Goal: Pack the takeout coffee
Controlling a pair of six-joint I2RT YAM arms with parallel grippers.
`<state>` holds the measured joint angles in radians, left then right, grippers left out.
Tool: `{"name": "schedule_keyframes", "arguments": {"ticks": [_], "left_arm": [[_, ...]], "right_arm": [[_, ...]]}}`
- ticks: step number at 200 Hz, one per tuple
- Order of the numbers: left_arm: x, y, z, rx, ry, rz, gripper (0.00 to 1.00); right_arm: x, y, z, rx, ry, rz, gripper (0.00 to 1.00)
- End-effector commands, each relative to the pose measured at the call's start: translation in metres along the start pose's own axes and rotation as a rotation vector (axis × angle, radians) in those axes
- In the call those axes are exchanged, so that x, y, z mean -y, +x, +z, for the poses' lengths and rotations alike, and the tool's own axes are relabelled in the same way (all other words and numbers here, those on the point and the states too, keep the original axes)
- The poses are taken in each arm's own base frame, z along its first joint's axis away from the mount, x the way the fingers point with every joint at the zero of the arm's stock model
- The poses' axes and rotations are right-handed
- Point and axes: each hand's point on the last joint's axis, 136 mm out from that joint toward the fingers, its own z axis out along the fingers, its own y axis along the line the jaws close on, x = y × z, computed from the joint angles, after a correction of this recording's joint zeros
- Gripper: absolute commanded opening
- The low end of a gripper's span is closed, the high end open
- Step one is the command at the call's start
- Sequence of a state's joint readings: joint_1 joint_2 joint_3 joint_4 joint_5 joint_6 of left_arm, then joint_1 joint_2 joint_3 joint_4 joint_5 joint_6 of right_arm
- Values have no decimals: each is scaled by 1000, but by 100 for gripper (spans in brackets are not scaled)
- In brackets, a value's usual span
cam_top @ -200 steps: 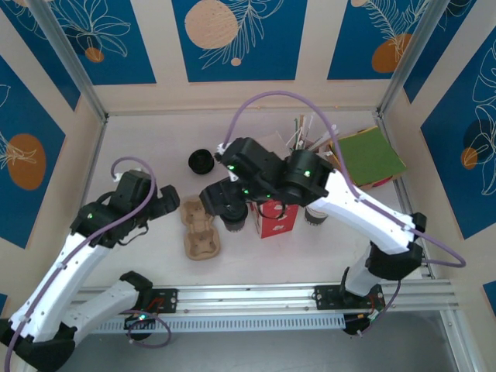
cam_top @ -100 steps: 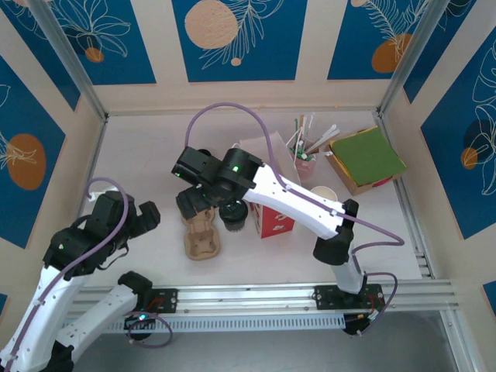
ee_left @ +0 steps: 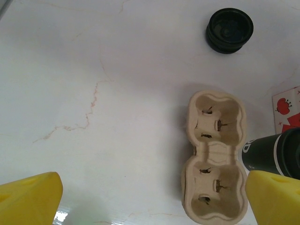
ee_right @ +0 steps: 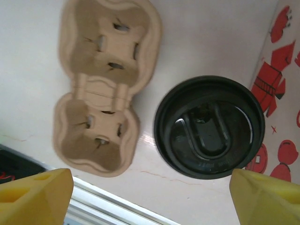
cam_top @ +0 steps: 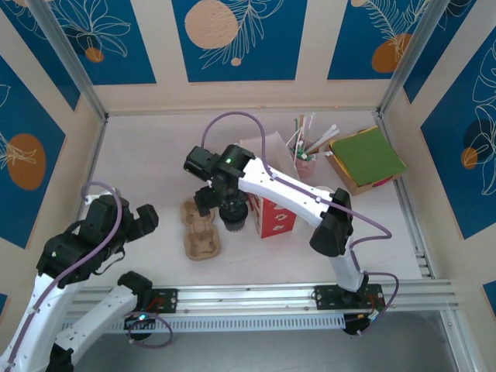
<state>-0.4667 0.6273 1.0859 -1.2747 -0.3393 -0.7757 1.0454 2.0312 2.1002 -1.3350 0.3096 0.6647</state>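
Left arm: folded back at the near left corner of the table (cam_top: pixel 155 147), elbow raised, forearm angled toward the middle.
Left gripper (cam_top: pixel 146 217): high over bare table, left of the cup carrier (cam_top: pixel 200 232) and clear of it; its camera looks past the carrier to a loose black lid (ee_left: pixel 229 30) lying farther back.
Left gripper jaws: the two yellow fingers (ee_left: pixel 28 197) sit at opposite lower corners of the wrist view, wide apart, with nothing between them.
Right arm: rises from its base at the near right, bends at the elbow, then runs its long white link leftward across the table, passing over the red and white box (cam_top: pixel 273 218); the wrist turns straight down.
Right gripper (cam_top: pixel 221 203): pointing down, hovering above the takeout coffee (ee_right: pixel 208 126) and the near edge of the carrier.
Right gripper jaws: yellow fingertips (ee_right: pixel 35 194) spread wide, one toward the carrier side and one toward the box side; neither touches the cup.
Takeout coffee: upright on the table with its black lid on, just right of the carrier and just left of the box; it is not in either carrier pocket.
Cup carrier: flat on the table, both pockets vacant.
Back right: a pink cup of stirrers (cam_top: pixel 304 159) beside a green-topped box (cam_top: pixel 366 159), well away from both grippers.
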Motion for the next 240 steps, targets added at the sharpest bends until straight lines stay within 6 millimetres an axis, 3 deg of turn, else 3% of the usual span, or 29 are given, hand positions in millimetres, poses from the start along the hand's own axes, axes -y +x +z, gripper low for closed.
{"name": "schedule_keyframes", "arguments": {"ticks": [1,65,178,240], "left_arm": [[7,1,-3,-9,51,5,100],[15,6,3,-31,87,14,100],[22,9,5,-50,118,53,100],[27,10,5,-52,146,66,100]], "right_arm": [[9,3,-3,-18,-29,47,87],[30,7,9,-107,-16,112,89],[27,8,27,-201,15,99,90],[32,8,33,-231,41,99,86]]}}
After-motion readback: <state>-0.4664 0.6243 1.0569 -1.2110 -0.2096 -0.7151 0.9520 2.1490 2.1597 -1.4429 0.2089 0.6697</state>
